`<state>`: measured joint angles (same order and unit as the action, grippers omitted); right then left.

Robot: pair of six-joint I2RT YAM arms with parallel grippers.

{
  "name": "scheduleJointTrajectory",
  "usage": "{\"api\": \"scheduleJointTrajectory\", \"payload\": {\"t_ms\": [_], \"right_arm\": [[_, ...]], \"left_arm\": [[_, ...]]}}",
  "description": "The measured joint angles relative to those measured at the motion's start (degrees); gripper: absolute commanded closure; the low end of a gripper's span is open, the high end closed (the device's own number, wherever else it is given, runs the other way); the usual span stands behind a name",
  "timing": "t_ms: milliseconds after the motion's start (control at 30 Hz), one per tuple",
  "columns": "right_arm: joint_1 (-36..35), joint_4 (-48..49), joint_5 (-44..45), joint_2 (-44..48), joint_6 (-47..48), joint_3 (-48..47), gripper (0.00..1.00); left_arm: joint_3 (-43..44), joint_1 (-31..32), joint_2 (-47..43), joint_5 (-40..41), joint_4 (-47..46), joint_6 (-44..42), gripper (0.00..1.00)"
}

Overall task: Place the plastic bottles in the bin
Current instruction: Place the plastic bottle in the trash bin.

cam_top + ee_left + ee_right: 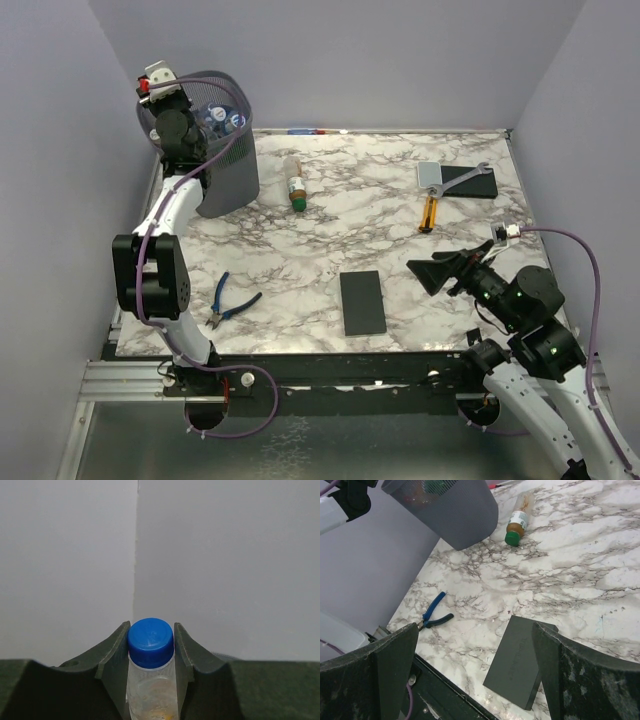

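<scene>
left tool: my left gripper (150, 641) is clamped on a clear bottle (152, 692), pinching it just under its blue cap (150, 630).
held bottle axis: runs across my fingers, with the cap end up. Its body hangs down below the fingers. Exact tilt: cannot tell.
held bottle vs bin: in the top view my left gripper sits over the 9 o'clock side of the rim of the bin (232, 175). The left wrist view shows only a sliver of the bin's rim, and walls.
in bin already: several bottles (218, 118), blue caps showing.
key relation: I judge the opening lies under the bottle, with its middle off toward 3 o'clock. Nudging that way before letting go looks safer, because the rim is close.
right tool: my right gripper (420, 277) has its jaws spread wide and holds nothing.
leftover: an amber bottle (295, 180) lies flat on the table (330, 235), near the bin at the bin's 3 o'clock, not touching it.
leftover axis: 12–6 line in the top view, with the green cap (298, 203) toward 6 o'clock, the near edge.
leftover from right tool: about 10 o'clock, well apart.
nearer arm: the left is nearer but occupied. The right is free but has a long reach.
</scene>
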<state>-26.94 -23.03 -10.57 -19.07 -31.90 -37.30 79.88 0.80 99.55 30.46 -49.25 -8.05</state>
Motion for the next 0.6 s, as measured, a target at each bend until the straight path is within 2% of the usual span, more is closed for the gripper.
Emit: {"api": "scheduleJointTrajectory", "payload": {"t_ms": [267, 400, 600], "right_arm": [[0.0, 0.1, 0.3, 0.0, 0.0, 0.5, 0.02], [0.0, 0.1, 0.3, 0.0, 0.0, 0.6, 0.02], [0.0, 0.2, 0.3, 0.0, -0.1, 0.6, 0.02]], "left_arm": [[-1.0, -0.2, -0.6, -1.2, 3.5, 10.4, 1.00], [-3.2, -0.1, -0.8, -1.8, 5.6, 13.2, 0.63], [-3.8, 0.0, -2.9, -1.7, 7.9, 11.9, 0.39]]}}
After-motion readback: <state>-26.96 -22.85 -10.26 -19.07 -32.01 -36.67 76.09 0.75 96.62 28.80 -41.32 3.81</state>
